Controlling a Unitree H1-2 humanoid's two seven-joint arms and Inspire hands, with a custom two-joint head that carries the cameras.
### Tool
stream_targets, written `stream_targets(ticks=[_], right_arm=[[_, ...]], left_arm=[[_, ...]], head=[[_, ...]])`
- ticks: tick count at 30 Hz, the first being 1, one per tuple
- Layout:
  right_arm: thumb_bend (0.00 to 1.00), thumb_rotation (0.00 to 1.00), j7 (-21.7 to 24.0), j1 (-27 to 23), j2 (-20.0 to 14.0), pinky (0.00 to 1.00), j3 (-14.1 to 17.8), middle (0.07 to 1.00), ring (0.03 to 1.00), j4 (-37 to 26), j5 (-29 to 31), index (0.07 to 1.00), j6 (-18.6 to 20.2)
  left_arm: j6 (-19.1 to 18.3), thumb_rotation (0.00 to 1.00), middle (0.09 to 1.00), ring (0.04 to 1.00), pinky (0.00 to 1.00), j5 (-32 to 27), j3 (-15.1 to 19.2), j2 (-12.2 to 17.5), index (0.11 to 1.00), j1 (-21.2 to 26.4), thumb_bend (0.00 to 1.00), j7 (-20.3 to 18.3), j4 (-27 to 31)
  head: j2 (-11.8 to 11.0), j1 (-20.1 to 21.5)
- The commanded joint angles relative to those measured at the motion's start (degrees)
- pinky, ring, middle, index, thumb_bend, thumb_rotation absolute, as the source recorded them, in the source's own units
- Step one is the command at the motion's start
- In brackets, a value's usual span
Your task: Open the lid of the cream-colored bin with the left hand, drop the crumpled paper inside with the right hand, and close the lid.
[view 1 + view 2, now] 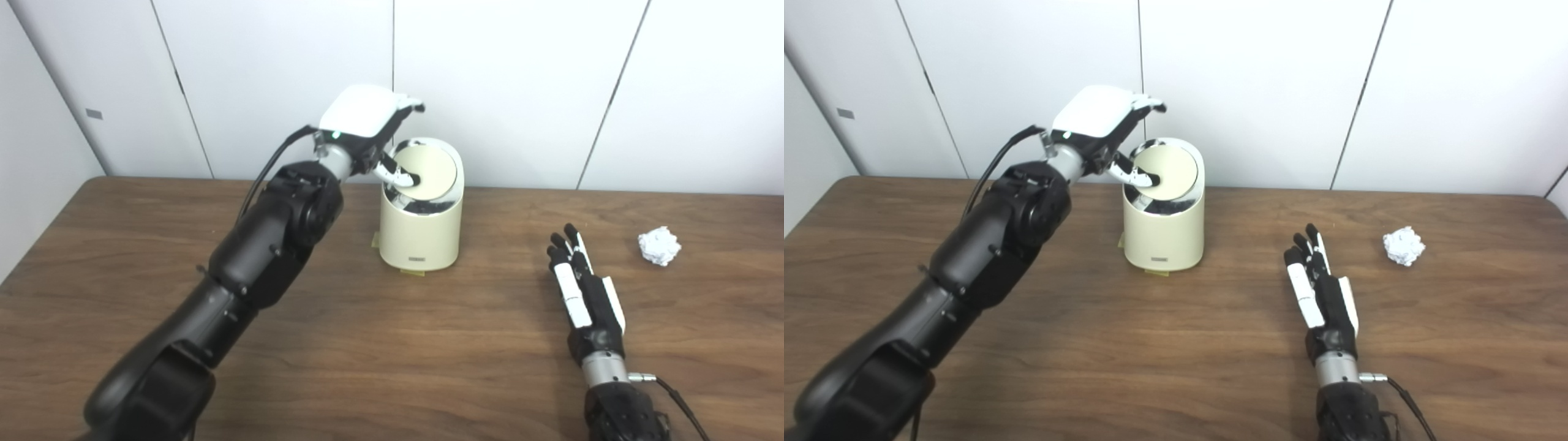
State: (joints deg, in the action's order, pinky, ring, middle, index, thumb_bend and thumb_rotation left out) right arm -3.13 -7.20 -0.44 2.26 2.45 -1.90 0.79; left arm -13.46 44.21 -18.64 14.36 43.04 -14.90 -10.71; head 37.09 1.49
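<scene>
Left hand point(367, 122) touches the closed bin point(420, 229) lid point(427, 173); crumpled paper point(659, 245) lies beside the open right hand point(582, 288).

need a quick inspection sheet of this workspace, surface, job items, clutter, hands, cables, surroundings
surface: brown wood-grain table, no spills seen
bin: cream-colored bin upright near the table's far edge, small tabs showing at its base
lid: lid closed, no opening visible
paper: crumpled paper lying on the table, right of the bin, not held
clutter: nothing seen
left hand: left hand raised at the bin's top, a finger against the lid
right hand: right hand held above the table, fingers straight, holding nothing
cables: black cable along the left forearm; another at the right wrist
surroundings: white wall panels behind
</scene>
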Motion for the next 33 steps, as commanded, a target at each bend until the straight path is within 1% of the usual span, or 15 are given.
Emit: stream_targets(ticks=[1,2,4,6,9,12,15,16,19,22,24,28,29,31,33], right_arm=[[0.59,0.84,-0.1,-0.5,-0.2,0.93,-0.1,0.951,0.937,-1.6,-0.3,1.0,-0.3],[0.58,0.83,0.0,-0.5,-0.2,0.93,0.0,0.954,0.94,-1.7,-0.1,1.0,-0.1],[0.56,0.83,0.3,-0.3,-0.3,0.93,0.2,0.954,0.94,-2.1,0.4,1.0,0.3],[0.56,0.82,0.1,-0.2,-0.4,0.93,0.1,0.952,0.939,-2.4,0.1,1.0,0.9],[0.55,0.82,-0.2,-0.2,-0.5,0.92,0.2,0.948,0.934,-2.6,-0.4,1.0,1.8],[0.54,0.85,-0.1,0.0,-0.8,0.9,0.1,0.949,0.933,-2.9,-0.9,1.0,2.3],[0.54,0.86,0.2,0.1,-0.8,0.92,0.2,0.952,0.938,-3.4,-0.5,1.0,2.9],[0.54,0.86,0.2,0.2,-0.8,0.92,0.2,0.951,0.937,-3.6,-0.5,1.0,3.1],[0.54,0.86,0.5,0.3,-0.8,0.91,0.3,0.953,0.937,-4.2,-0.2,0.995,3.6],[0.54,0.84,0.7,0.5,-0.9,0.92,0.4,0.955,0.94,-5.0,0.4,0.99,4.1],[0.52,0.84,1.0,0.6,-1.3,0.91,0.2,0.956,0.934,-5.6,0.1,0.992,4.2],[0.53,0.72,1.6,1.1,-1.7,0.89,0.1,0.947,0.915,-6.9,0.4,0.986,4.5],[0.55,0.67,1.9,1.3,-1.8,0.88,0.2,0.946,0.915,-7.1,1.0,0.981,4.1],[0.57,0.58,2.6,1.7,-2.0,0.88,0.2,0.946,0.919,-7.6,1.8,0.974,3.5],[0.59,0.54,2.7,2.0,-2.1,0.87,0.1,0.942,0.919,-8.1,2.1,0.969,3.5]], left_arm=[[-1.8,0.27,0.853,0.835,0.7,-5.4,4.8,-1.7,0.828,0.8,0.67,2.3,3.1],[-2.3,0.38,0.825,0.808,0.7,-7.3,6.6,-2.4,0.812,0.2,0.61,2.8,3.8],[-4.1,0.44,0.807,0.789,0.69,-11.4,10.5,-4.0,0.804,-0.8,0.58,3.2,6.0],[-6.5,0.4,0.789,0.756,0.67,-15.3,14.5,-5.8,0.796,-1.6,0.51,4.0,8.4],[-6.0,0.26,0.775,0.74,0.65,-15.9,15.9,-4.7,0.797,-2.4,0.48,5.6,8.5],[-6.1,0.25,0.777,0.734,0.63,-16.3,16.5,-3.3,0.799,-4.0,0.47,7.0,8.4],[-6.4,0.27,0.804,0.774,0.7,-18.8,17.9,-2.6,0.813,-6.4,0.39,7.6,9.4],[-6.1,0.29,0.806,0.784,0.72,-19.5,18.4,-2.2,0.814,-7.4,0.37,7.6,9.7],[-5.6,0.48,0.8,0.805,0.78,-22.1,19.8,-2.0,0.823,-10.5,0.31,7.8,11.0],[-4.3,0.59,0.817,0.809,0.76,-25.4,20.9,-2.4,0.848,-14.5,0.27,7.6,12.8],[-3.6,0.61,0.82,0.805,0.75,-27.6,21.5,-2.9,0.85,-16.8,0.26,7.8,13.3],[-2.6,0.68,0.848,0.826,0.79,-30.6,22.1,-3.8,0.878,-20.4,0.26,8.5,14.0],[-3.6,0.71,0.855,0.831,0.8,-33.7,23.7,-5.2,0.883,-21.5,0.3,8.5,14.9],[-5.0,0.65,0.886,0.874,0.87,-40.9,26.9,-7.8,0.895,-23.8,0.39,7.9,16.8],[-4.7,0.71,0.92,0.911,0.91,-44.7,28.3,-8.9,0.921,-26.2,0.44,7.4,19.0]], head=[[0.1,0.0],[0.1,0.0],[0.3,0.1],[0.4,0.0],[0.5,0.0],[0.6,0.0],[0.7,0.0],[0.8,0.0],[0.9,0.1],[1.1,0.0],[1.2,0.0],[1.3,0.0],[1.2,0.1],[1.0,0.1],[1.1,0.1]])
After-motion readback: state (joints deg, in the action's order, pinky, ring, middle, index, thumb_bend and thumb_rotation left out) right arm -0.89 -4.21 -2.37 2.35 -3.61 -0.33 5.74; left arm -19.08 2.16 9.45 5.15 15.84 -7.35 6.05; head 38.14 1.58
